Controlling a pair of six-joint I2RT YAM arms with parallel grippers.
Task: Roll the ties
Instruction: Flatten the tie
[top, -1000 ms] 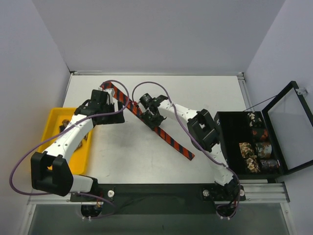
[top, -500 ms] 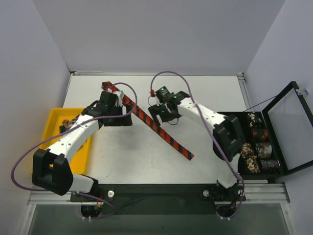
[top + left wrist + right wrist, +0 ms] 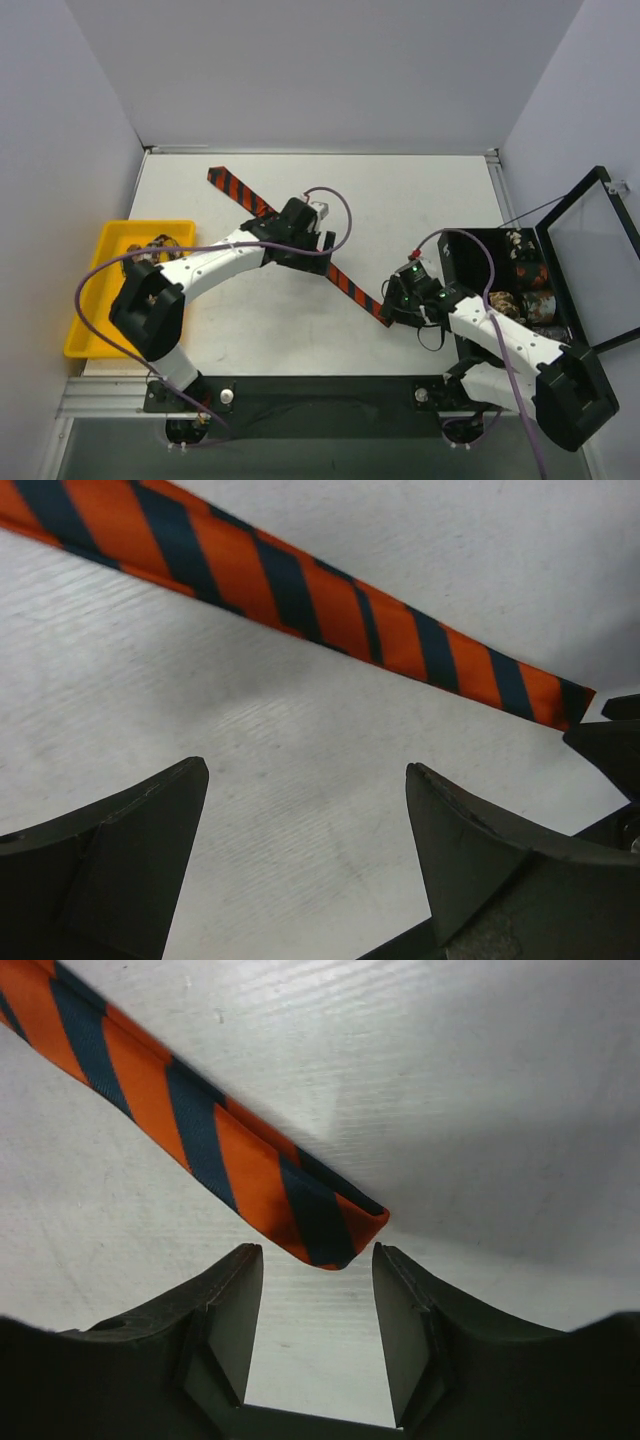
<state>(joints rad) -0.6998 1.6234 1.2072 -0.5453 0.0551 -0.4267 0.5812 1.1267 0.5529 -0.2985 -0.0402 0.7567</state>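
Observation:
A red-orange and black striped tie [image 3: 240, 196] lies flat and diagonal on the white table, from far left to its narrow end near the right gripper. My right gripper [image 3: 392, 308] is open, its jaws just short of the tie's narrow end [image 3: 325, 1230], not touching it. My left gripper [image 3: 318, 248] is open and empty above the tie's middle; the tie [image 3: 300, 600] runs across the table ahead of its fingers. Several rolled ties [image 3: 522, 300] sit in the black box.
An open black box [image 3: 470, 262] with a glass lid [image 3: 590, 250] stands at the right. A yellow tray [image 3: 110, 250] holding patterned ties [image 3: 160, 246] stands at the left. Purple cables loop over both arms.
My right gripper moved from the tie's middle down to its narrow near end. My left gripper moved right along the tie, off its wide end, which now lies uncovered.

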